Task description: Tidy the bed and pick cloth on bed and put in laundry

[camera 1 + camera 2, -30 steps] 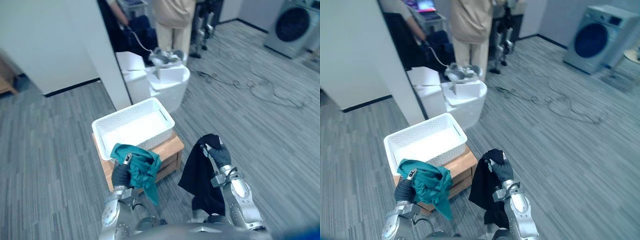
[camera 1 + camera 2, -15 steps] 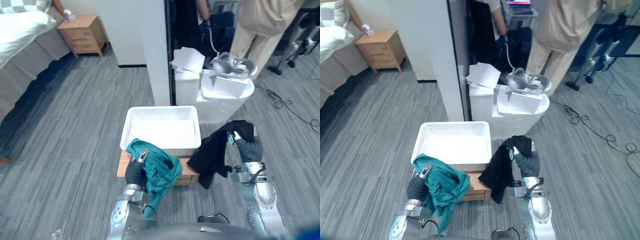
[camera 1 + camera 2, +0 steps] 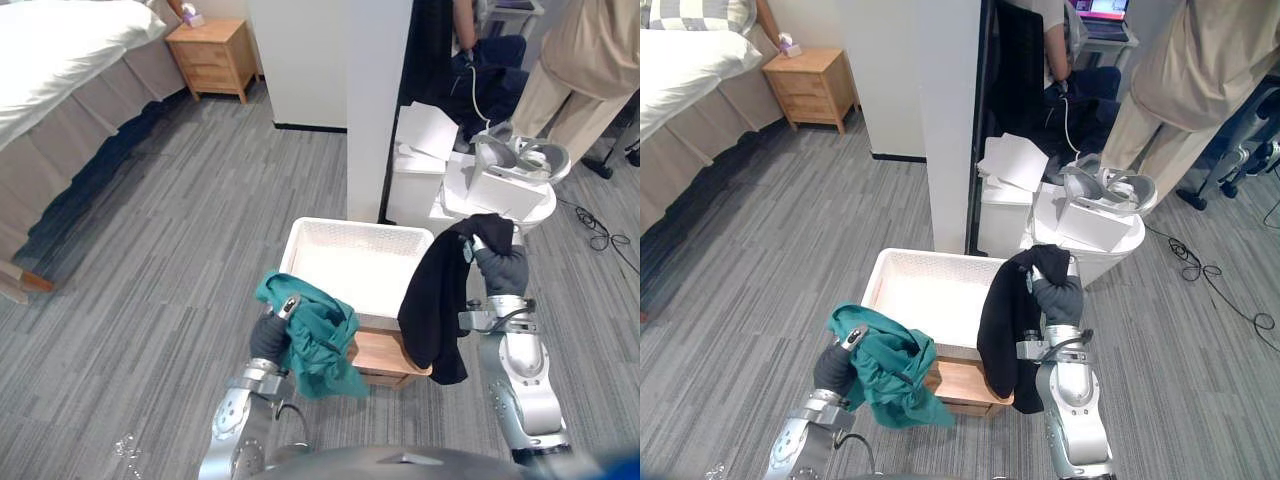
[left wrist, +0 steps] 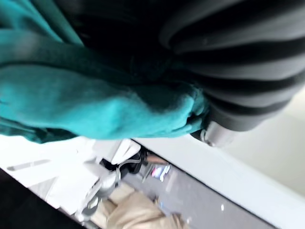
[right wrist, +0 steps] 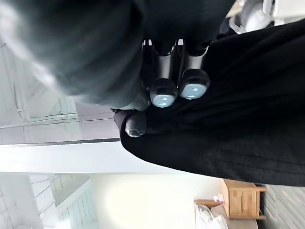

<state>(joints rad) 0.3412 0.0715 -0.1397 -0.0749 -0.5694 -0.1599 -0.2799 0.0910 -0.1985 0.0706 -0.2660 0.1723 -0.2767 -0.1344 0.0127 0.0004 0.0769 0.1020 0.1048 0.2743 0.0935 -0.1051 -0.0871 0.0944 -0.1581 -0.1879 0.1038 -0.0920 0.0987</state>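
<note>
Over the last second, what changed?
The view swung, bringing the bed into sight. The right hand raised the black cloth to the right end of the basket. The left hand still grips the teal cloth at its near edge. Nothing let go.

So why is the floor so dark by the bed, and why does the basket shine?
Left eye view: the bed blocks the light, so a shadow lies on the carpet beside it. Right eye view: light falls into the open white laundry basket, so its bottom looks brightest.
</note>
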